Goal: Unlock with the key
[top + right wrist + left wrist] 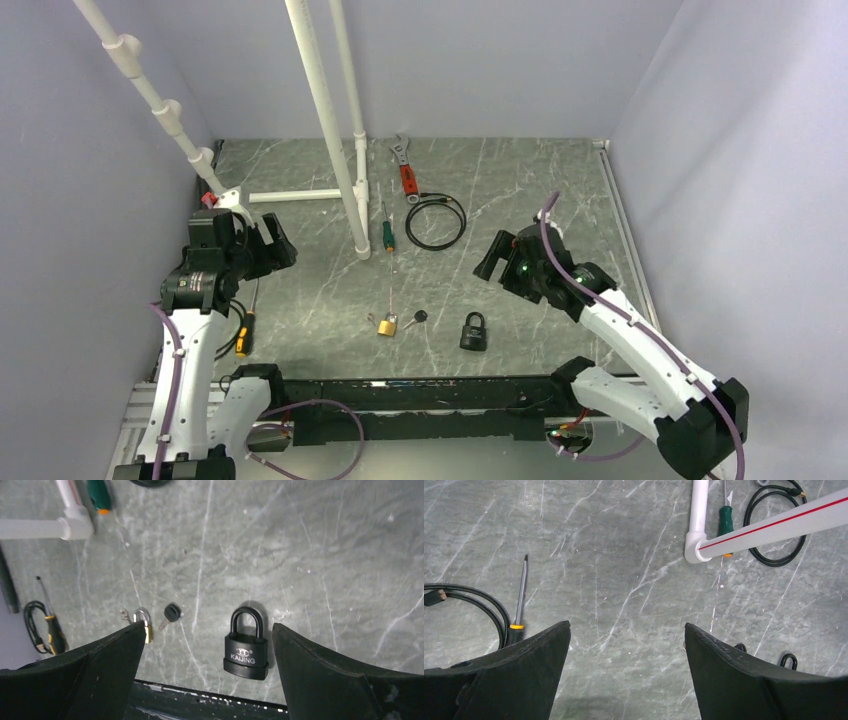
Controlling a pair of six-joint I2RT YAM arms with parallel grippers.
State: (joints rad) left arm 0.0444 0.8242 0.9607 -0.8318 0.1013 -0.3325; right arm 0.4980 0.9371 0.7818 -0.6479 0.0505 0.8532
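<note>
The tiny key (418, 318) with a round black head lies flat on the grey table, between a small brass padlock (387, 325) and a black padlock (474, 331). In the right wrist view the key (171, 613) lies left of the black padlock (245, 647), which is marked KAIJING and has its shackle closed, and right of the brass padlock (145, 622). My right gripper (497, 258) is open and empty, held above the table behind the black padlock, and also shows in its own view (209, 625). My left gripper (270, 245) is open and empty at the left over bare table, as its wrist view (626, 625) shows.
A white pipe frame (325, 110) stands at the back left. A green-handled screwdriver (387, 232), a black cable loop (436, 221) and a red-handled wrench (405, 165) lie behind the locks. An orange-collared screwdriver (245, 325) and a black cable lie by the left arm.
</note>
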